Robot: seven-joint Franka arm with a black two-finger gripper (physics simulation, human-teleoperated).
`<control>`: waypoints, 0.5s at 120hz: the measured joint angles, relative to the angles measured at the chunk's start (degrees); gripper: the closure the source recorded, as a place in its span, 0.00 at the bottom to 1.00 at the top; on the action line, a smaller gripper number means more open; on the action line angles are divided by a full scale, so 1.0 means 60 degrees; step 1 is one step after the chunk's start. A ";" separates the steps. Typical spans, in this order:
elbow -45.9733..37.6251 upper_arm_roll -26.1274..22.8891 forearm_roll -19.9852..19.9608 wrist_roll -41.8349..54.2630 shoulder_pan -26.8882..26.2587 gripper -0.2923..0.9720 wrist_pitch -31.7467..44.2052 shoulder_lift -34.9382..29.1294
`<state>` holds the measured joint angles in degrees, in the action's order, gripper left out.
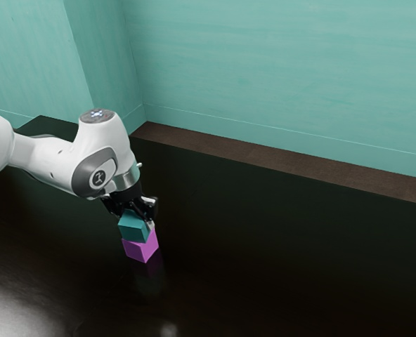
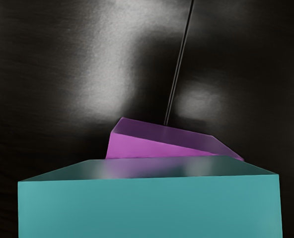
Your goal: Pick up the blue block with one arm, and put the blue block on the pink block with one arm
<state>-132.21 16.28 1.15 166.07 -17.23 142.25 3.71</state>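
The blue block (image 1: 134, 227), teal in colour, sits between the black fingers of my gripper (image 1: 135, 219), which is shut on it. Directly under it lies the pink block (image 1: 140, 248) on the dark table (image 1: 299, 246). The blue block's underside meets or nearly meets the pink block's top; I cannot tell whether they touch. In the wrist view the blue block (image 2: 147, 203) looms large just under my hand. The pink block (image 2: 162, 144) pokes out from beneath it, turned at a different angle.
The glossy black table stretches away toward the exterior view's right. A brown floor strip (image 1: 299, 165) runs along its far edge below the teal wall (image 1: 278, 70). My white arm (image 1: 46, 158) comes in from the exterior view's left.
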 joint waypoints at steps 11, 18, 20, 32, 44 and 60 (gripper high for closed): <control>0.0000 0.0000 -0.0050 0.0000 -0.0001 0.48 -0.0012 -0.0041; -0.0004 0.0000 -0.0092 -0.0002 0.0001 0.47 -0.0026 -0.0056; -0.0005 0.0005 -0.0096 -0.0006 -0.0003 0.45 -0.0034 -0.0056; 0.0000 0.0043 -0.0155 -0.0011 -0.0018 0.41 -0.0107 -0.0046; 0.0001 0.0066 -0.0206 -0.0011 -0.0003 0.34 -0.0154 -0.0031; 0.0003 0.0069 -0.0249 -0.0011 0.0002 0.29 -0.0233 -0.0047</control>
<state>-132.20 16.70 -0.35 166.00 -17.22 140.85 3.43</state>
